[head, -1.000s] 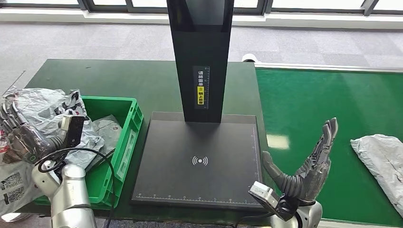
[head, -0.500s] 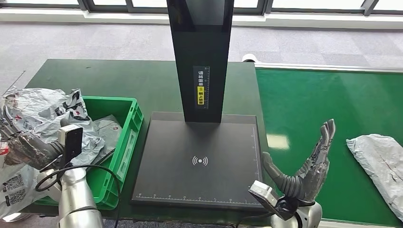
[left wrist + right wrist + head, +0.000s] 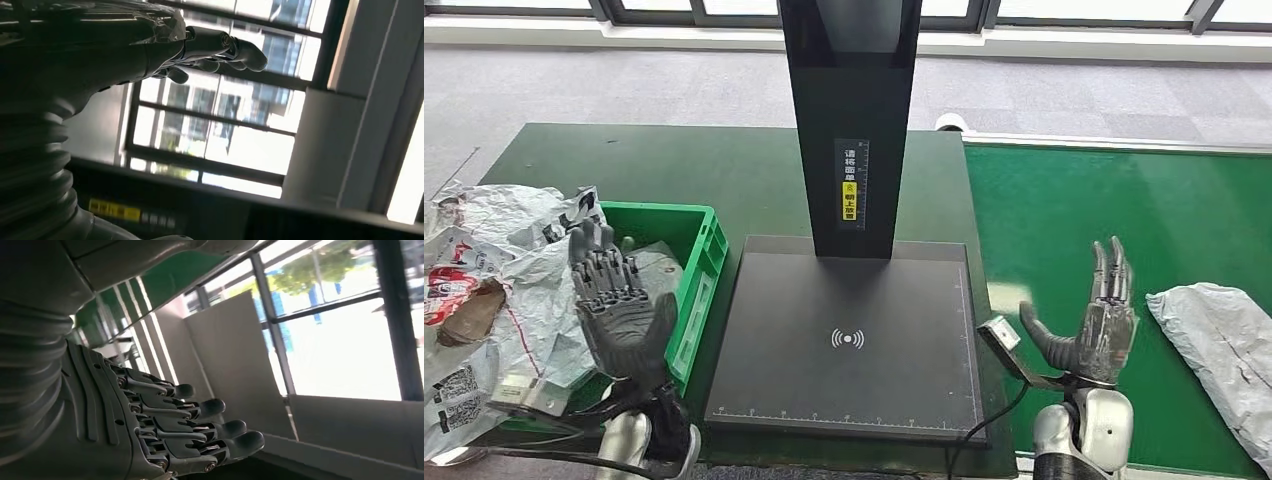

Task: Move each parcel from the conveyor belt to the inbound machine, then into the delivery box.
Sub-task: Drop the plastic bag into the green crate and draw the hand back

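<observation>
Nearest, the left hand (image 3: 619,305) is raised, fingers spread and empty, at the crate (image 3: 694,290) edge, probably because its parcel is delivered; the right hand (image 3: 1096,325) is likewise spread and empty over the belt (image 3: 1124,200), seemingly moving toward the next parcel (image 3: 1224,335) just beside it. Between them lies the bare scanner plate (image 3: 844,340), its black post (image 3: 849,120) beyond, while crumpled bags (image 3: 494,260) overflow the crate's far side.

My left hand (image 3: 619,310) is dark grey metal with segmented fingers (image 3: 594,262); below them a silver wrist (image 3: 624,440) trails black cable (image 3: 574,462). My right hand (image 3: 1096,325) matches: ribbed dark fingers (image 3: 1112,275), a thick grey thumb (image 3: 1046,340), a silver cuff (image 3: 1086,435) beneath. A small grey camera block (image 3: 1001,335) sits beside the thumb, with a cable running down from it.
</observation>
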Tool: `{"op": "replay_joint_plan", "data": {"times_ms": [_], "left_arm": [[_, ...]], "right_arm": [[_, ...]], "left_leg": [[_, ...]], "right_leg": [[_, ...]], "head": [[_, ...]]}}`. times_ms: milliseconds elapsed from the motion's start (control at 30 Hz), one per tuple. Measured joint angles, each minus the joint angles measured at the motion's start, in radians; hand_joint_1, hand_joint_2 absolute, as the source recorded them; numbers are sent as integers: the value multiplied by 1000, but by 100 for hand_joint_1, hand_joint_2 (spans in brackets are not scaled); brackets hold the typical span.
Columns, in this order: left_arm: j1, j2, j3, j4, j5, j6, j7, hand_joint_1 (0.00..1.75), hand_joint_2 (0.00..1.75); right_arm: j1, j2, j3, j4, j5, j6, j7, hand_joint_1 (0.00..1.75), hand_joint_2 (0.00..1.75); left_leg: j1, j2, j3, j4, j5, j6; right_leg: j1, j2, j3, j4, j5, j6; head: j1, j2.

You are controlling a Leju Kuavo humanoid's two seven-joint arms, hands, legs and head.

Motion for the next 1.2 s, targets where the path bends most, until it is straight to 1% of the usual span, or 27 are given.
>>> {"op": "replay_joint_plan", "data": {"times_ms": [67,167,200,233,300,367,467,533,733,933,1200], "left_arm": [[13,-3,-33,-15,19,-65,0,0,175],[20,-9,-54,-25,32,-127,0,0,175],[22,-10,-57,-26,34,-140,0,0,175],[22,-11,-58,-26,35,-145,0,0,175],[26,-12,-59,-32,42,-163,0,0,175],[32,-13,-60,-39,45,-181,0,0,175],[46,-13,-64,-45,33,-170,0,0,175],[55,-13,-66,-47,30,-161,0,0,175],[63,-13,-66,-45,6,-128,0,0,175],[68,-13,-66,-40,1,-117,0,0,175],[79,-11,-74,-30,-19,-59,0,0,175]], "right_arm": [[-13,-7,-52,14,64,0,100,0,175],[-14,-47,-59,41,77,0,343,0,175],[-13,-60,-56,50,78,0,404,0,175],[-13,-67,-52,55,78,0,431,0,175],[-13,-137,-14,111,79,0,560,0,175],[-13,-221,28,185,80,0,694,0,175],[-15,-278,39,265,80,0,750,0,175],[-17,-319,41,326,80,0,770,0,175],[-48,-406,6,528,78,0,758,0,175],[-66,-446,-19,644,78,-1,752,0,175],[-107,-487,-40,781,79,0,761,0,175]], "left_leg": [[0,0,0,0,0,0],[0,-1,0,0,-1,1],[0,-1,0,0,-1,1],[0,-1,0,0,-1,1],[0,-1,0,0,-1,1],[0,0,0,0,-1,1],[0,-2,0,0,-1,2],[0,-4,-1,0,-1,3],[-1,-4,-1,0,-1,4],[-1,-4,-1,0,-1,4],[-1,-4,-1,0,-1,4]], "right_leg": [[0,0,0,0,0,0],[0,-1,0,0,0,1],[0,-1,1,0,-1,1],[0,-1,1,0,-1,1],[0,-1,1,0,-1,1],[-1,-1,0,0,-1,1],[-1,-3,1,0,-1,2],[-1,-4,1,0,-2,3],[-2,-4,1,0,-2,3],[-2,-4,1,0,-2,4],[-2,-4,1,0,-2,4]], "head": [[0,0],[0,0],[0,0],[0,0],[0,0],[0,0],[0,0],[0,0],[0,0],[0,0],[0,0]]}}
